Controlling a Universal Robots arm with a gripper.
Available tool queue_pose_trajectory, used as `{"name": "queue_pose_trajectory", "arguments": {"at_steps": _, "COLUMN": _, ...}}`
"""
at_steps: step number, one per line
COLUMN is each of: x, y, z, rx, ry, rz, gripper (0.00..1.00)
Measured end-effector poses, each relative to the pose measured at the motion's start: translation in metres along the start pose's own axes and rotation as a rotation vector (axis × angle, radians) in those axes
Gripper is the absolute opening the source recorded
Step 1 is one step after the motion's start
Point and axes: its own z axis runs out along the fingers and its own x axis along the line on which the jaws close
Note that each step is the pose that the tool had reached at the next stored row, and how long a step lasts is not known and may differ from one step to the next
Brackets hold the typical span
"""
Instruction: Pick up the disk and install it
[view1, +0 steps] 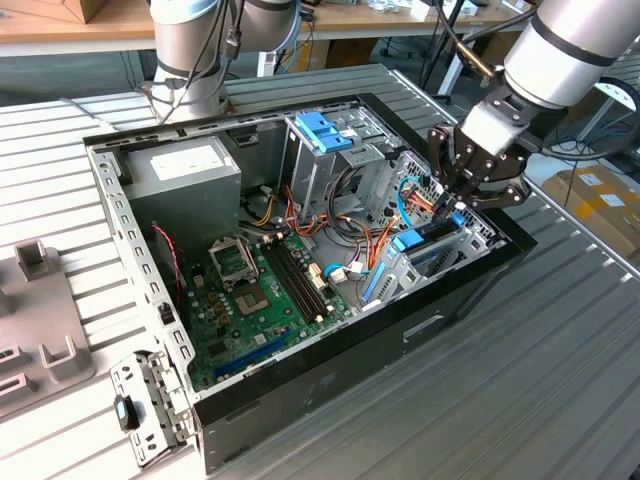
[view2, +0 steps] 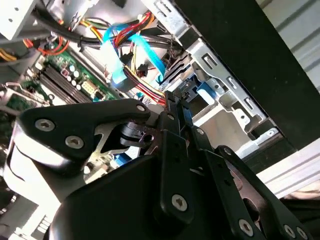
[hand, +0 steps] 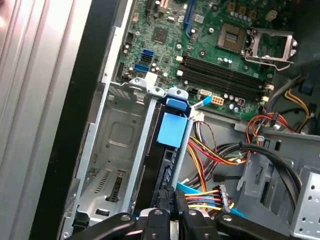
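The disk (view1: 425, 240) is a dark flat drive in a bright blue carrier. It stands on edge in the metal drive bay (view1: 470, 240) at the exterior view's right end of the open computer case. The first wrist view looks along the disk (hand: 170, 150) in its bay slot, its blue end tab toward the motherboard. My gripper (view1: 452, 205) is directly above it with the fingers closed on the disk's upper end. In both wrist views the black fingertips (hand: 165, 207) (view2: 172, 107) meet on that end. The blue carrier edge (view2: 200, 90) shows just beyond them.
The case (view1: 300, 390) lies open on a slatted table. Inside are a green motherboard (view1: 260, 290), a grey power supply (view1: 185, 170), bundled cables (view1: 350, 235), a thin blue cable (view1: 403, 195) and a light-blue bracket (view1: 322, 130) on the tall cage. Another arm's base (view1: 190, 50) stands behind the case.
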Motion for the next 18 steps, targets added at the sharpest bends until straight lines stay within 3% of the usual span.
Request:
{"name": "queue_pose_trajectory", "arguments": {"at_steps": 4, "x": 0.0001, "y": 0.0, "z": 0.0013, "rx": 0.0083, "ry": 0.0015, "rz": 0.104, "gripper": 0.16}}
{"name": "queue_pose_trajectory", "arguments": {"at_steps": 10, "x": 0.0002, "y": 0.0, "z": 0.0025, "rx": 0.0172, "ry": 0.0032, "rz": 0.217, "gripper": 0.16}}
{"name": "queue_pose_trajectory", "arguments": {"at_steps": 13, "x": 0.0003, "y": 0.0001, "z": 0.003, "rx": 0.024, "ry": 0.0042, "rz": 0.304, "gripper": 0.16}}
{"name": "queue_pose_trajectory", "arguments": {"at_steps": 16, "x": 0.0002, "y": 0.0001, "z": 0.0029, "rx": 0.0273, "ry": 0.0049, "rz": 0.346, "gripper": 0.16}}
{"name": "queue_pose_trajectory", "arguments": {"at_steps": 18, "x": 0.0, "y": 0.001, "z": 0.0029, "rx": 0.028, "ry": 0.0051, "rz": 0.354, "gripper": 0.16}}
